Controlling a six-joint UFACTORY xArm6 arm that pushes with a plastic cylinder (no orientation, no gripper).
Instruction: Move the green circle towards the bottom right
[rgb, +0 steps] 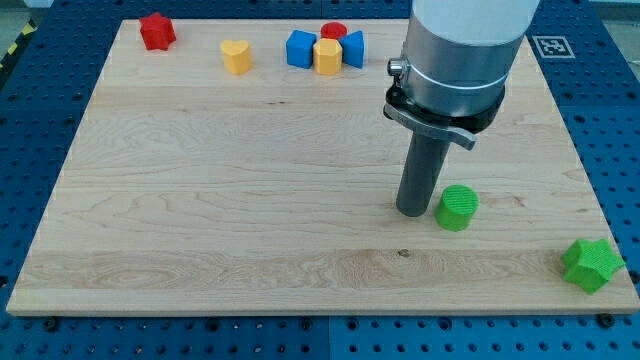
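The green circle (458, 208) is a short green cylinder lying on the wooden board (200, 200), right of the board's middle and towards the view's bottom. My tip (411, 212) rests on the board just to the left of the green circle, nearly touching it. The dark rod rises from the tip to the grey arm body at the view's top.
A green star (591, 264) lies at the board's bottom right corner. Along the top edge lie a red star (157, 31), a yellow heart (236, 56), and a tight cluster: a blue block (300, 49), a yellow hexagon (327, 56), a red circle (334, 31), another blue block (353, 48).
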